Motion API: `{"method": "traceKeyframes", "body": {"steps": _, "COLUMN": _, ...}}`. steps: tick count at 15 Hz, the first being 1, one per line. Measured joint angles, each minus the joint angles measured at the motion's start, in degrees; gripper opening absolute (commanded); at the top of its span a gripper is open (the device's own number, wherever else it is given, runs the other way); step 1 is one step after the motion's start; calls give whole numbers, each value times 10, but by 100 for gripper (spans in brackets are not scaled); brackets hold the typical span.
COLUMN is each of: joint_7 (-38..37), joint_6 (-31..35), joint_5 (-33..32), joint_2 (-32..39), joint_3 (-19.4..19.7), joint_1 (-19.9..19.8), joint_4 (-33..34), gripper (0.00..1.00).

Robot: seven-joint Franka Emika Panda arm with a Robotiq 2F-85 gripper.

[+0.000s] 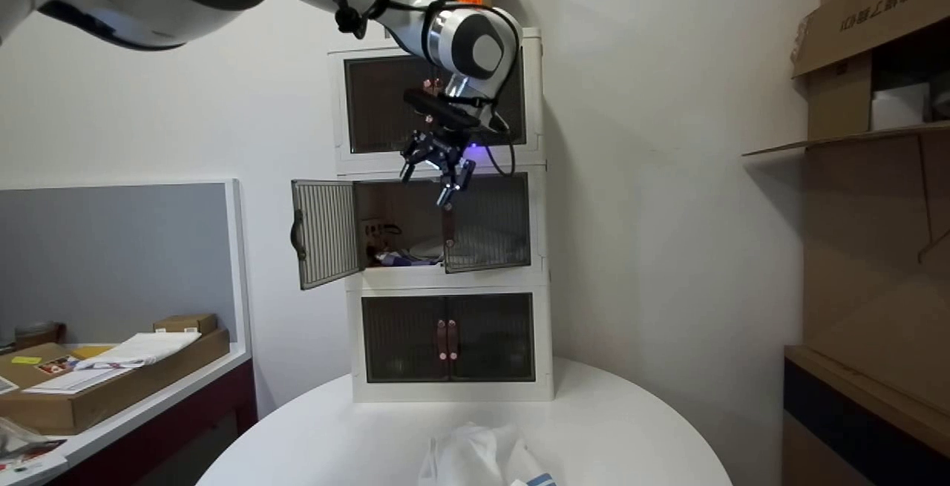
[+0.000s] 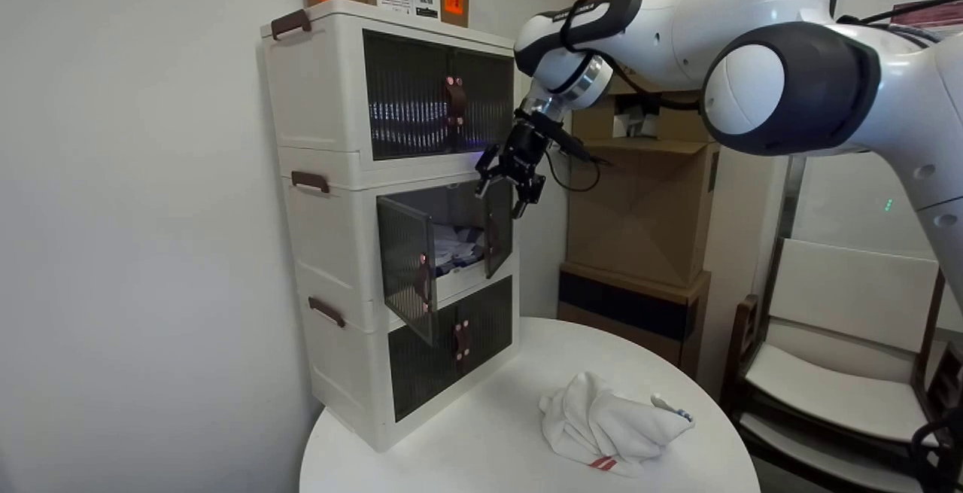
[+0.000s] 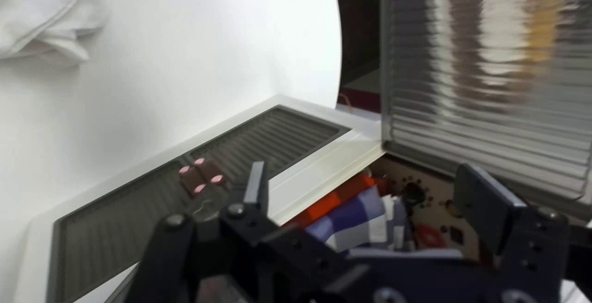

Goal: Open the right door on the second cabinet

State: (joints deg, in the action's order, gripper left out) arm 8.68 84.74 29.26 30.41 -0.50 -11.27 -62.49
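My black two-finger gripper (image 1: 424,188) sits wide, holding nothing, near the grey-framed, ribbed clear-pane right door (image 1: 493,226) — ajar — on the middle white plastic cabinet (image 2: 331,244). Risk: come in too far right and I'd press the door's outer face, closing it.

Both exterior views show even, diffuse room light, with shade inside the middle cabinet (image 1: 445,282). In an exterior view, soft shadow on the wall (image 1: 568,211), violet glow beside the gripper (image 1: 424,188); in an exterior view, streaked reflections on the ribbed top pane (image 2: 410,123). Wrist view: tabletop (image 3: 208,39) very bright, nearly washed out; banded reflections cross the open left door (image 3: 499,39); nearest gripper parts dark, blurred.
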Motion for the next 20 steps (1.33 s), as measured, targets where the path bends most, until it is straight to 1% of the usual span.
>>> {"method": "traceKeyframes", "body": {"steps": 1, "joint_7": -1, "joint_6": -27, "joint_5": 12, "joint_2": 0, "joint_3": -8, "joint_1": -4, "joint_4": 10, "gripper": 100}}
{"method": "traceKeyframes", "body": {"steps": 2, "joint_7": -1, "joint_6": -41, "joint_5": 15, "joint_2": 0, "joint_3": -13, "joint_1": -5, "joint_4": 20, "gripper": 100}}
{"method": "traceKeyframes", "body": {"steps": 5, "joint_7": -1, "joint_6": -42, "joint_5": -1, "joint_2": 0, "joint_3": -14, "joint_1": 4, "joint_4": 43, "gripper": 100}}
{"method": "traceKeyframes", "body": {"steps": 7, "joint_7": -1, "joint_6": -37, "joint_5": -31, "joint_2": 1, "joint_3": -13, "joint_1": 11, "joint_4": 54, "gripper": 100}}
{"method": "traceKeyframes", "body": {"steps": 13, "joint_7": 0, "joint_6": 14, "joint_5": -138, "joint_2": 11, "joint_3": -7, "joint_1": 40, "joint_4": 69, "gripper": 100}}
{"method": "traceKeyframes", "body": {"steps": 17, "joint_7": 0, "joint_6": 57, "joint_5": -181, "joint_2": 23, "joint_3": -4, "joint_1": 49, "joint_4": 72, "gripper": 100}}
{"method": "traceKeyframes", "body": {"steps": 20, "joint_7": 0, "joint_6": 98, "joint_5": -191, "joint_2": 35, "joint_3": 1, "joint_1": 49, "joint_4": 75, "gripper": 100}}
